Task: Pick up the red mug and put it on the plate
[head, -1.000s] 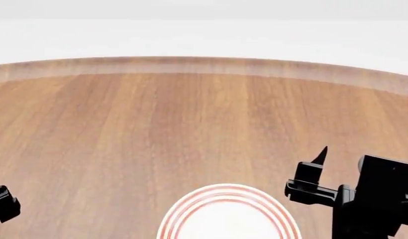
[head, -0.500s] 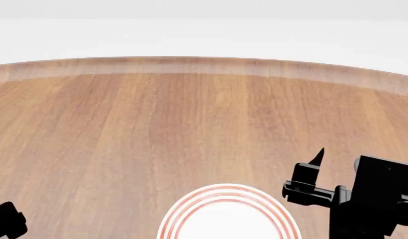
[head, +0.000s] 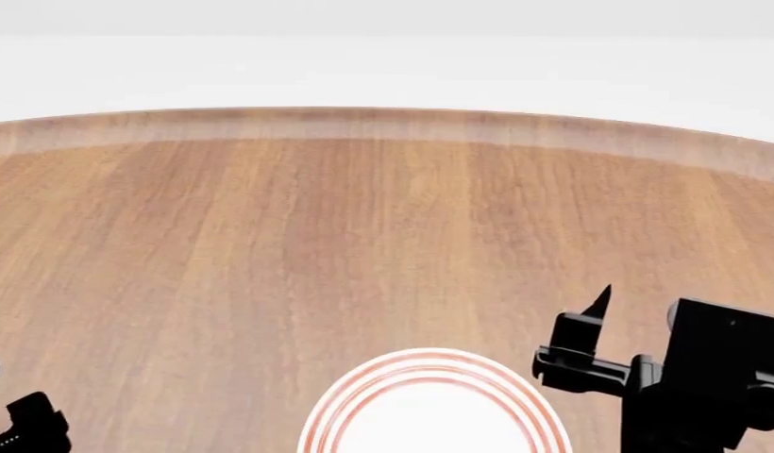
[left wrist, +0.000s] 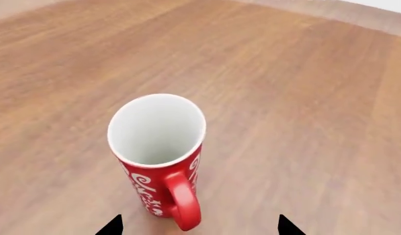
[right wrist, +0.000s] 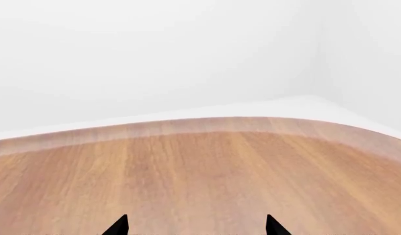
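The red mug [left wrist: 158, 156] with white curly pattern and white inside stands upright on the wooden table in the left wrist view, handle [left wrist: 182, 205] turned toward the camera. My left gripper [left wrist: 199, 226] is open, its two black fingertips [left wrist: 111, 227] wide apart on either side of the handle, not touching it. In the head view only a bit of the left arm [head: 28, 425] shows at the bottom left; the mug is out of that view. The plate [head: 434, 406], white with red rings, lies at the bottom centre. My right gripper [right wrist: 195, 226] is open and empty, beside the plate's right edge [head: 589, 330].
The wooden table [head: 361, 236] stretches ahead to a curved far edge [head: 361, 123] with a white wall behind. The right wrist view shows bare wood [right wrist: 200, 171] and the same curved edge.
In the head view, the left arm has slid lower and a bit right at the bottom-left corner. The right gripper has dropped slightly and shifted a little left.
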`<state>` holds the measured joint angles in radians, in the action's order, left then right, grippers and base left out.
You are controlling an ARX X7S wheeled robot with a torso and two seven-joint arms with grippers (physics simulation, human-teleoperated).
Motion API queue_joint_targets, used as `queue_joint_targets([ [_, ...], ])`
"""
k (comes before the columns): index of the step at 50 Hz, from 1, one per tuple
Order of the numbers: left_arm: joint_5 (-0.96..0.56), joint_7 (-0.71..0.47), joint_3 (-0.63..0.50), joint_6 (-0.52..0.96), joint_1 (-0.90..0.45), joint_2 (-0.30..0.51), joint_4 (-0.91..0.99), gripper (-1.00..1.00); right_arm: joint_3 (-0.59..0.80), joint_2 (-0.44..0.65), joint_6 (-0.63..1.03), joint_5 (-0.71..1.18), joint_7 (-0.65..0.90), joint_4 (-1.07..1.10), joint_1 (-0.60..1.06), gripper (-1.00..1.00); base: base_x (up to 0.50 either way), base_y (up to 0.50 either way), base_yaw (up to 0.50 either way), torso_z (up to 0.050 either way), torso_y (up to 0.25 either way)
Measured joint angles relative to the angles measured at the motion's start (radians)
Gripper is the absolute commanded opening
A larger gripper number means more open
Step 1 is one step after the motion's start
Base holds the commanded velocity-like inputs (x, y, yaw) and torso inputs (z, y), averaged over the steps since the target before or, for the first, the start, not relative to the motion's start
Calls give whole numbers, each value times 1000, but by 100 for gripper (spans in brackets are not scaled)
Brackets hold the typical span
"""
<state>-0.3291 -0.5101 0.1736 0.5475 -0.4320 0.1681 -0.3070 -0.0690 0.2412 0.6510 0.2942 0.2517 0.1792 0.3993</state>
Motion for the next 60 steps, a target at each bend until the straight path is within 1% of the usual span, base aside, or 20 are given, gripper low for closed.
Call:
queue_joint_targets([
  [26,35,46,-15,-149,-206,30,-470,100,8,2,-22,8,2,-27,-6,100,0,0,0,0,0],
  [27,35,47,-14,-155,-212,31,-486,-100,8,2,-22,8,3,-27,-6,100,0,0,0,0,0],
  [38,39,48,-4,-219,-261,39,-629,-100,7,4,-28,13,6,-31,-8,100,0,0,0,0,0],
  [48,61,48,-5,-247,-292,32,-691,-100,8,5,-35,16,7,-37,-12,100,0,0,0,0,0],
  [55,73,51,-16,-241,-287,33,-686,-100,9,6,-36,19,9,-39,-14,100,0,0,0,0,0],
  [60,66,80,-43,-194,-258,37,-607,-100,9,8,-36,22,10,-37,-14,100,0,0,0,0,0],
])
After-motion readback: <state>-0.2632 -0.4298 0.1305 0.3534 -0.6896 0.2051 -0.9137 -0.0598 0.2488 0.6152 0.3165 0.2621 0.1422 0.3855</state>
